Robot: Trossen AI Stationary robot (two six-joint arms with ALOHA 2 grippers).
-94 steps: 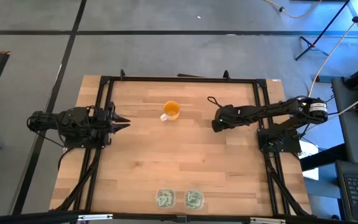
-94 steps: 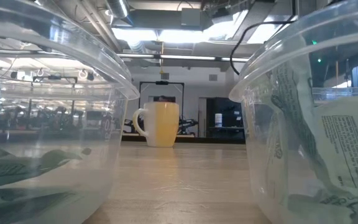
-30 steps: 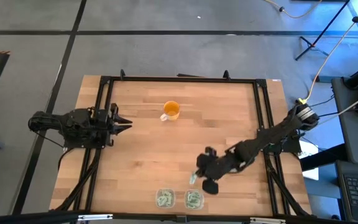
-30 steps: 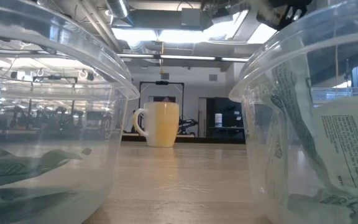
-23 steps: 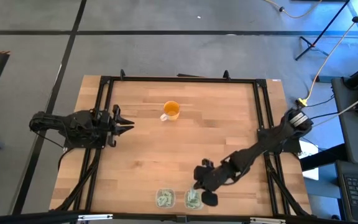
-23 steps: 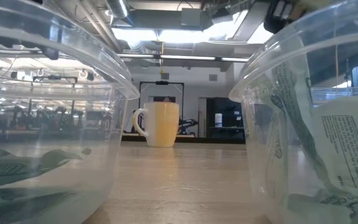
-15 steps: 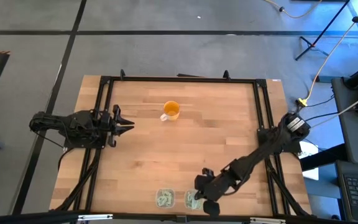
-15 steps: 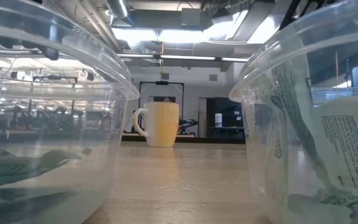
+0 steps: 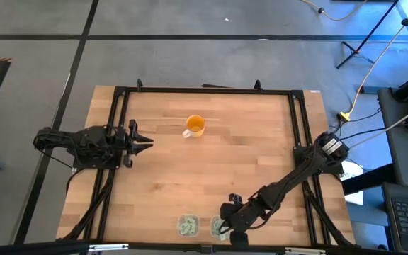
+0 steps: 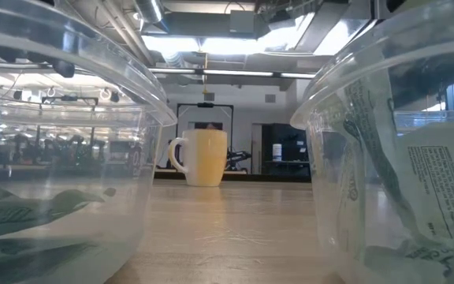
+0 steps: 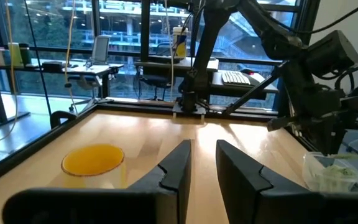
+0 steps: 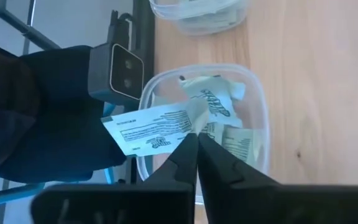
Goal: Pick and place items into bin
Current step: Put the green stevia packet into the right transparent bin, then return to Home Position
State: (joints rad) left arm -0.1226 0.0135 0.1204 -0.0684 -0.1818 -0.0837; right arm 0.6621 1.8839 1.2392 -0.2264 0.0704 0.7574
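My right gripper [image 12: 196, 138] is shut on one pale green and white packet [image 12: 151, 127] above the right-hand clear bin [image 12: 257, 106] at the table's near edge; in the high view the gripper [image 9: 225, 221] covers part of that bin [image 9: 220, 228]. Several packets [image 12: 229, 140] lie inside it. The second bin [image 9: 188, 226] beside it also holds packets [image 10: 22, 209]. My left gripper [image 11: 204, 163] waits open at the table's left side [image 9: 144, 140], touching nothing. My right gripper pinches the packet by one end [image 12: 190, 122] between its two fingertips, coming from above and pointing down. The packet sticks out sideways from the fingers, printed face up, reaching over the bin's rim [image 12: 143, 93]. Whether it touches the packets below, I cannot tell.
An orange cup [image 9: 195, 126] stands upright on the far half of the wooden table, also seen in the low view as the cup [image 10: 203, 158] between the two bins. A black frame [image 9: 204, 90] runs along the table's edges. Bare wood lies between the cup and the bins.
My right gripper has travelled toward the table's near edge, from the right middle of the table to over the right-hand bin, and its arm has stretched out farther. The left arm has stayed at the left side.
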